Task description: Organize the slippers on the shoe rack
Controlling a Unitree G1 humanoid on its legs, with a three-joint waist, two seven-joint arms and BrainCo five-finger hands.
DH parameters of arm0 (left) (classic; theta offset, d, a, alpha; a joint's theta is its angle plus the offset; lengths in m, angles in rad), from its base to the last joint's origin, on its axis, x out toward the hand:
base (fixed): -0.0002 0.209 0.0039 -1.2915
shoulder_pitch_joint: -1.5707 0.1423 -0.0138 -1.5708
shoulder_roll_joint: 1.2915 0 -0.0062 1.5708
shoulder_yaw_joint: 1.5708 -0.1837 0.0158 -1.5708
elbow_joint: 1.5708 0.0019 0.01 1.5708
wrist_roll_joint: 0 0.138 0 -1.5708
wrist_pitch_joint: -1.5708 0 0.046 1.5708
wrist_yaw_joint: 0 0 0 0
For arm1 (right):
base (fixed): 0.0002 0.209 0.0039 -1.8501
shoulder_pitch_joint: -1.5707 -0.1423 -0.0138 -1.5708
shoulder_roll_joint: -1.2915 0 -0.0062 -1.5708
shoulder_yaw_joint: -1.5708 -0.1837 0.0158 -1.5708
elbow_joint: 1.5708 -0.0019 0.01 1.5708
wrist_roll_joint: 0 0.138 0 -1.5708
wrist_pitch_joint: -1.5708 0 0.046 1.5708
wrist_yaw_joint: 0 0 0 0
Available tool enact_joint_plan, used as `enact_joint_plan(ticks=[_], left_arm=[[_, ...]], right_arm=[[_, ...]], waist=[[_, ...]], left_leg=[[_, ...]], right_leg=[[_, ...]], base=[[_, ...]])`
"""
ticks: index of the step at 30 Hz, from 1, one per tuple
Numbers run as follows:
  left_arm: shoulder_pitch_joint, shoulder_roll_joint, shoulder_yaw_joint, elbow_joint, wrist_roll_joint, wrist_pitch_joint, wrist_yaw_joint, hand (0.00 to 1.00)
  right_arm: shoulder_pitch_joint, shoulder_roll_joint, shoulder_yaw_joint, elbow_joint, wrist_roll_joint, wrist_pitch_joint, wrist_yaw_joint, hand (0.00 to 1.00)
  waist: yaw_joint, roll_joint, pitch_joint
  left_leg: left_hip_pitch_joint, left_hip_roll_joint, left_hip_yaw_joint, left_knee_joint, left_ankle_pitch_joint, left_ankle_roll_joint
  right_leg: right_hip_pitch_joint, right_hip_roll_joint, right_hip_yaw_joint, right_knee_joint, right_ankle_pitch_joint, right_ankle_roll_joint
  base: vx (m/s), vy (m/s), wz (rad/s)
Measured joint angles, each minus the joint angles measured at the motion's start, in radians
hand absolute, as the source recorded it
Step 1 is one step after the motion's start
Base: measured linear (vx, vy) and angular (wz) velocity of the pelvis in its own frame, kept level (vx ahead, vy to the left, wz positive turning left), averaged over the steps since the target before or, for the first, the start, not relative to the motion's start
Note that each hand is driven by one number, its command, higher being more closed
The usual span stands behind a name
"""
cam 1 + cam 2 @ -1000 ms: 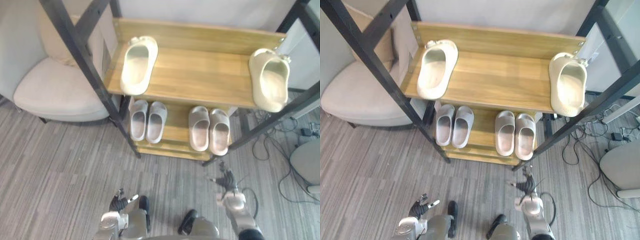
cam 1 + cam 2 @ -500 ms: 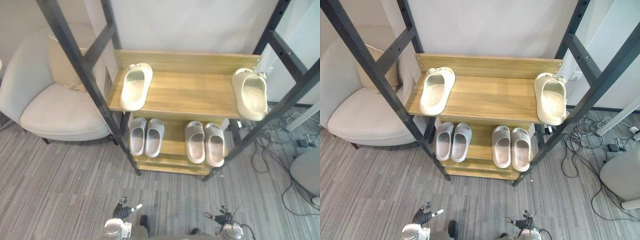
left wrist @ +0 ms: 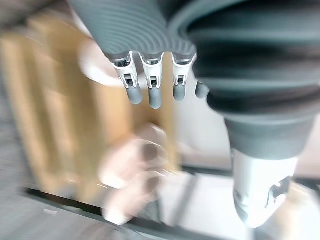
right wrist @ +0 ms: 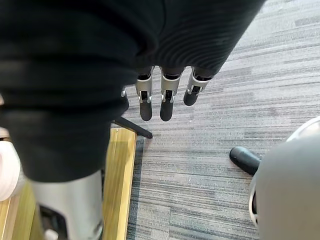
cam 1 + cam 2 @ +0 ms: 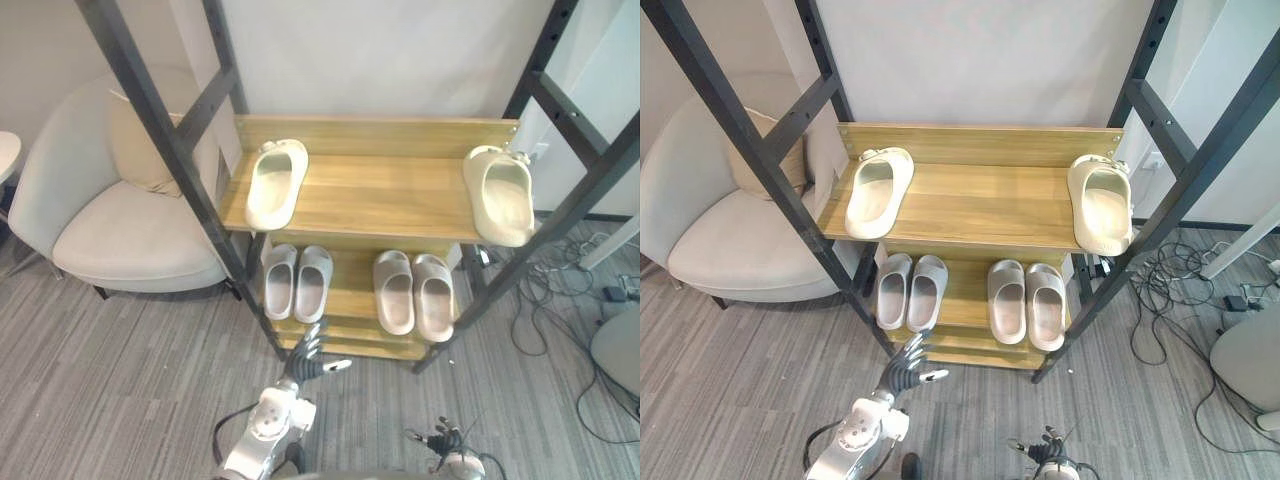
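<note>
Slippers apart on the top shelf (image 5: 385, 190): one cream slipper (image 5: 275, 183) at its left end, the mate (image 5: 500, 196) at its right end. Empty left hand (image 5: 308, 358) hovers, fingers spread; right hand (image 5: 447, 443) hangs low, fingers straight. Probably light and squashy: pinch a sidewall.

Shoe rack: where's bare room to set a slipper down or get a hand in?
Upper shelf: a wide bare stretch between the left cream slipper and the right cream slipper. Lower shelf is crowded: left grey pair and right grey pair, with only a narrow gap between them.
</note>
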Motion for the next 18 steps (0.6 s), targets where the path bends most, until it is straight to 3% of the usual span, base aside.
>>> enact_joint_plan(ticks=[5, 10, 18], left_arm=[[-0.033, 0.027, -0.004, -0.158, -0.006, -0.011, 0.013, 0.0], [-0.131, 0.038, 0.024, -0.321, -0.004, -0.037, 0.08, 0.0], [-0.242, 0.036, 0.085, -0.363, 0.051, -0.054, 0.16, 0.0]], right_arm=[[0.001, -0.013, 0.03, 0.0, -0.001, -0.001, 0.006, 0.0], [0.004, -0.021, 0.049, 0.009, -0.002, -0.002, 0.008, 0.0], [0.003, -0.043, 0.081, 0.019, -0.003, -0.003, 0.019, 0.0]], waist=[[0.0, 0.002, -0.006], [0.0, -0.004, -0.018], [0.0, -0.006, -0.042]], left_leg=[[0.0, 0.0, -0.002, -0.001, 0.0, 0.0], [0.0, 0.005, 0.005, 0.0, 0.0, 0.0], [-0.006, 0.009, 0.01, 0.002, 0.0, 0.0]], right_leg=[[0.002, 0.001, -0.002, -0.004, 0.0, 0.0], [0.0, -0.004, 0.009, 0.007, -0.001, 0.001], [-0.018, -0.008, 0.021, 0.031, -0.011, -0.001]], base=[[0.0, 0.0, 0.0], [-0.01, 0.005, -0.04], [-0.01, 0.004, -0.02]])
